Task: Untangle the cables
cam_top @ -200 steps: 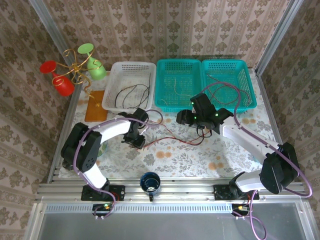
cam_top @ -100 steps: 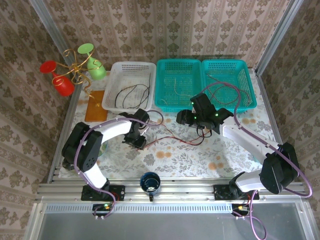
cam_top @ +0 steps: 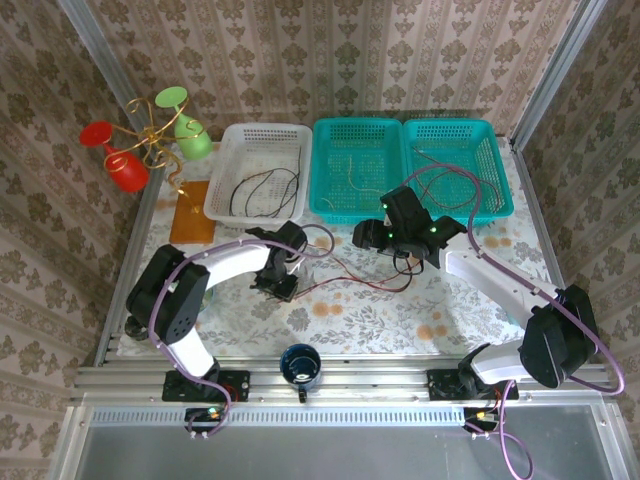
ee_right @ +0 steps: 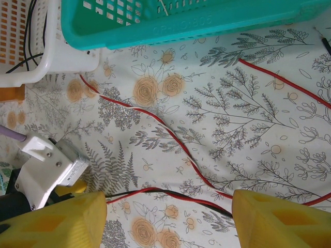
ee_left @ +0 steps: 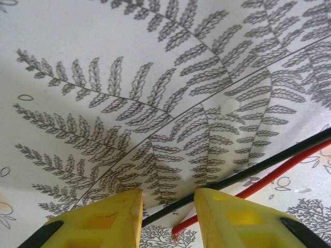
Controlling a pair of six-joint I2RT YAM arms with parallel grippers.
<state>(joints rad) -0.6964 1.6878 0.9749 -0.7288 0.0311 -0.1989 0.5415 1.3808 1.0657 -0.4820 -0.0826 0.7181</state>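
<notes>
The red cable and the black cable are laid side by side on the table. The black one is framed by the left gripper, with jaws narrow but not closed. The right gripper is held wide, with nothing in it. A pinch seems to be lined up. Next, only the black cable should be caught.

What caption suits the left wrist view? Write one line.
Left gripper open astride a black cable, red cable alongside, above a fern-print tablecloth.
</notes>
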